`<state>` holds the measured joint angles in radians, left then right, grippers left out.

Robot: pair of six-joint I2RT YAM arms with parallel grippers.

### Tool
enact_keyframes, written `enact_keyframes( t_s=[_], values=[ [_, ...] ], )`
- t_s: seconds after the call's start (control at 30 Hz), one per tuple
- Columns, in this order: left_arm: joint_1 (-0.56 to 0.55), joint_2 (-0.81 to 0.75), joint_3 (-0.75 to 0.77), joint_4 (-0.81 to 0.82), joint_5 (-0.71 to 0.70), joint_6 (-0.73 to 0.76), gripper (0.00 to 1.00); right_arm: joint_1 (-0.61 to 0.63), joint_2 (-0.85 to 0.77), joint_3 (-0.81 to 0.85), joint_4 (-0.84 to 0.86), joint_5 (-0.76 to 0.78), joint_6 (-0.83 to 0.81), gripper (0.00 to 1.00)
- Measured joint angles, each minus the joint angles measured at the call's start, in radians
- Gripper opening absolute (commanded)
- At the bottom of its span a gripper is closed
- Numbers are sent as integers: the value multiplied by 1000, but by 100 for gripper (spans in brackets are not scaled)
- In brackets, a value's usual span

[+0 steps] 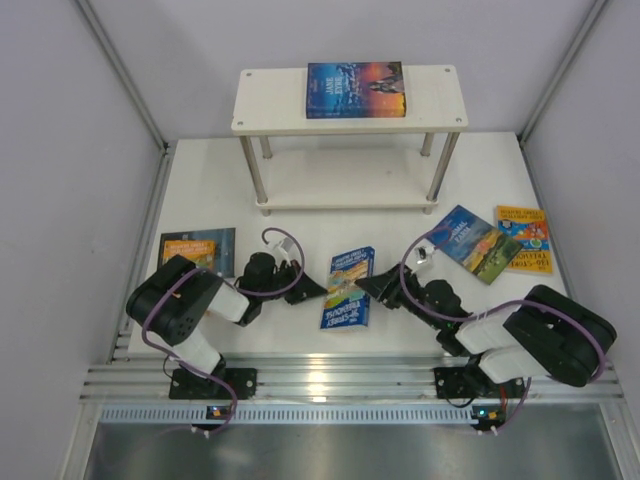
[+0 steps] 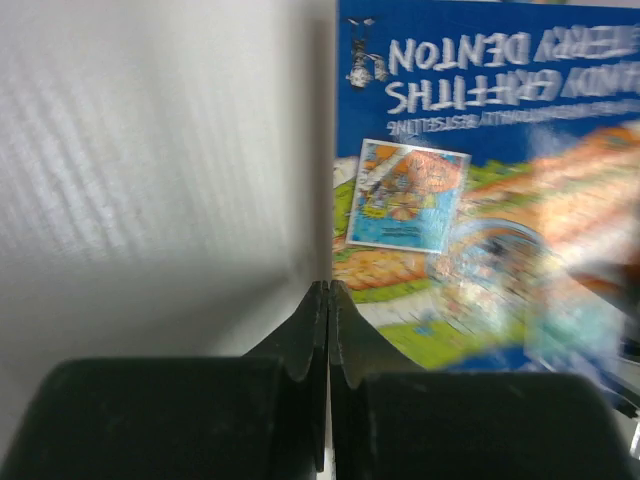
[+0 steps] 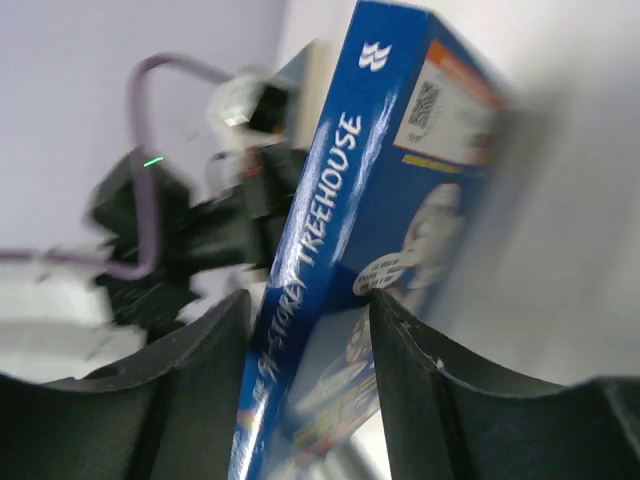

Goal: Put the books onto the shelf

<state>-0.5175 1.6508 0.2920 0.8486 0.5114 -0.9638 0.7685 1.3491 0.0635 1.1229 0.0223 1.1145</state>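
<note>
**While the treehouse book waits between two hands, the lift depends on a square pinch**

Because the blue treehouse book (image 1: pixel 348 288) is the one being worked, it is the place to begin. It sits mid-surface, its long side pointing toward 12 o'clock. The right wrist view shows its spine slanting up between that hand's fingers, so the book seems tipped on that edge.

The right hand (image 3: pixel 310 295) reaches in from 3 o'clock. Its fingers are apart and straddle the spine, close against both covers; whether they already pinch it I cannot tell. At 9 o'clock the left hand (image 2: pixel 328 292) is pressed together and empty. Its tip is just beside the book's opposite edge, where it looks to serve as a stop.

To do this step well, I judge the right hand should seat well past the spine before closing, so the thick paperback neither pivots nor fans open. The left hand should brace until the pinch is sure, then back off toward 9 o'clock. The lift needs to pass over the top board's front rim.

At 12 o'clock stands the shelf (image 1: pixel 270 100), with a sunset-covered book (image 1: pixel 355 90) flat on its top board. On the white surface (image 1: pixel 200 180) a smaller orange-and-green book (image 1: pixel 197 250) lies on a larger dark blue-grey one at 10 o'clock. A blue-green book (image 1: pixel 472 243) and an orange-yellow book (image 1: pixel 524 238) lie at 2 o'clock, touching or overlapping.
</note>
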Motion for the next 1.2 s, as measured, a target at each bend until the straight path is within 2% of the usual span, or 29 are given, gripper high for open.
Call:
enact_keyframes(
  t_s=[0.13, 0.27, 0.3, 0.37, 0.5, 0.57, 0.67, 0.77, 0.9, 1.07, 1.2],
  values=[
    [-33, 11, 5, -49, -5, 6, 0, 42, 0, 58, 68, -181, 42, 50],
    [-42, 2, 7, -71, -5, 9, 0, 47, 2, 85, 49, -233, 42, 57],
    [-43, -1, 7, -76, -4, 10, 0, 47, 4, 85, 34, -233, 42, 62],
    [-45, -13, 7, -93, -5, 16, 0, 47, 14, 81, 1, -229, 43, 65],
    [-47, -56, 8, -160, -11, 36, 0, 47, 22, 68, -56, -216, 39, 59],
    [-47, -92, 11, -217, -15, 54, 0, 47, 23, 68, -96, -209, 34, 60],
    [-48, -162, 25, -343, -33, 86, 0, 48, 23, 68, -121, -207, 33, 77],
    [-48, -243, 45, -450, -42, 111, 0, 49, 18, 58, -103, -200, 58, 84],
    [-61, -347, 90, -545, -56, 132, 0, 56, -43, 33, -95, -175, 109, 87],
    [-103, -379, 130, -578, -65, 137, 0, 69, -161, 33, -107, -113, 147, 88],
    [-157, -379, 131, -587, -73, 127, 0, 70, -239, 57, -223, -74, 140, 89]
  ],
)
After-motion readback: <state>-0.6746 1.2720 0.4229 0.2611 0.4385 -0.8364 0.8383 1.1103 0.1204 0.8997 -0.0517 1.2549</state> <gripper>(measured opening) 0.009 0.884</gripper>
